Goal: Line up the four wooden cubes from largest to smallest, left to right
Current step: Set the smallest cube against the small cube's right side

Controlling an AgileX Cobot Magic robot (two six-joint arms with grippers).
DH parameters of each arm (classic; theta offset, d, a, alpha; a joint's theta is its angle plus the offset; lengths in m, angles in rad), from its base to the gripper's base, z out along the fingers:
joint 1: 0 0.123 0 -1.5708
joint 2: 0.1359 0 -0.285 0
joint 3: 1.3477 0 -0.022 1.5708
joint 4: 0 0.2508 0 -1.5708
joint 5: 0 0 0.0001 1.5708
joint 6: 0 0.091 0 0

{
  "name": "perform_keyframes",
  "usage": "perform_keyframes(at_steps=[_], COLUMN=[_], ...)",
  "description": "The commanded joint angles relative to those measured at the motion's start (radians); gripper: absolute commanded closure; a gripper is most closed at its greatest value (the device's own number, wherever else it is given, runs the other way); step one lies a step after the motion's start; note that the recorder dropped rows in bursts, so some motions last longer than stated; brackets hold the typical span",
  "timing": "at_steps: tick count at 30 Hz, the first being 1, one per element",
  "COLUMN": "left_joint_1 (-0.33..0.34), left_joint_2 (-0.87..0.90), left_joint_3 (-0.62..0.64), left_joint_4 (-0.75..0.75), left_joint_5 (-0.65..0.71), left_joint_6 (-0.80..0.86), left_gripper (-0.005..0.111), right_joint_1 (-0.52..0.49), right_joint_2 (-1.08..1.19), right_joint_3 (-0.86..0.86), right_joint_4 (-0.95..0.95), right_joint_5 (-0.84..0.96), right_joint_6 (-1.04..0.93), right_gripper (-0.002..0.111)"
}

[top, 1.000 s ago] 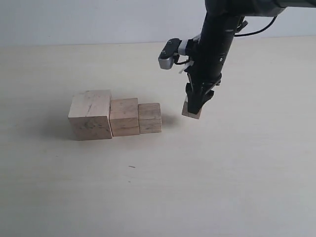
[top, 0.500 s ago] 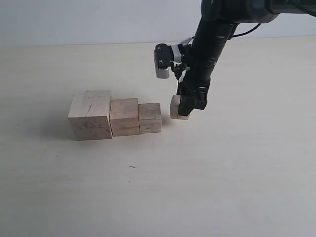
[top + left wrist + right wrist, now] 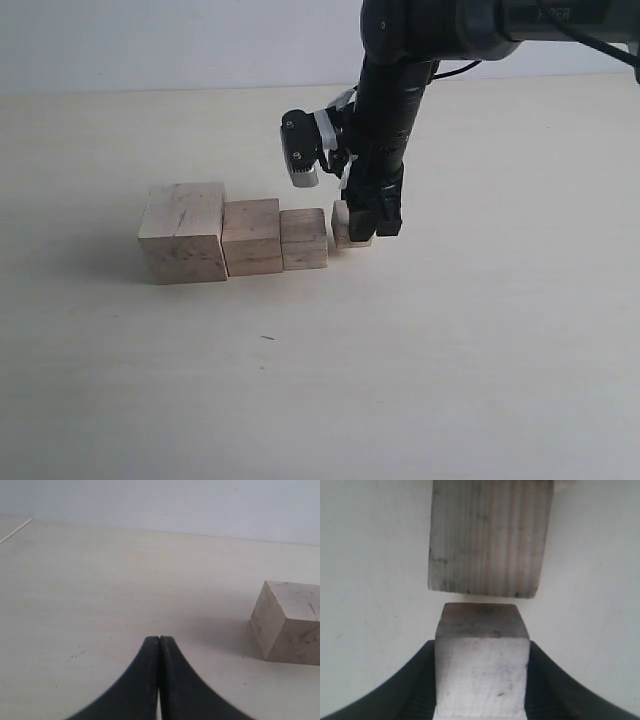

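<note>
At three o'clock of the row's third cube is the smallest cube, clamped in the right gripper. Its black fingers cover the cube's right side, so my exterior view gives me only the near left faces. Whether its underside touches the table I cannot tell. From the right wrist I see a thin strip of table between it and the third cube: just beside, not touching. Toward nine o'clock stand the second cube and the scuffed largest cube, close side by side. The wrist camera hangs at eleven o'clock of the held cube. The left gripper has its fingers pressed together over bare table, and its wrist view cuts off the largest cube at the frame edge.
</note>
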State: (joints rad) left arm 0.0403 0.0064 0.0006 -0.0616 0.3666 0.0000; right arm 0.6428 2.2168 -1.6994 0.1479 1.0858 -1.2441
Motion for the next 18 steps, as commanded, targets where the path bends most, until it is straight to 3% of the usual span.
perform_keyframes(at_steps=[1, 18], left_joint_1=[-0.003, -0.003], left_joint_2=[-0.006, -0.006], left_joint_3=[-0.001, -0.001], left_joint_4=[0.002, 0.002], left_joint_5=[-0.01, -0.01], left_joint_6=[0.0, 0.0], left_gripper=[0.107, 0.107], right_joint_1=[0.002, 0.032], right_joint_2=[0.008, 0.051], right_joint_3=[0.002, 0.002], right_joint_4=[-0.024, 0.027], right_joint_5=[-0.018, -0.041], right_joint_6=[0.018, 0.044], right_gripper=[0.108, 0.108])
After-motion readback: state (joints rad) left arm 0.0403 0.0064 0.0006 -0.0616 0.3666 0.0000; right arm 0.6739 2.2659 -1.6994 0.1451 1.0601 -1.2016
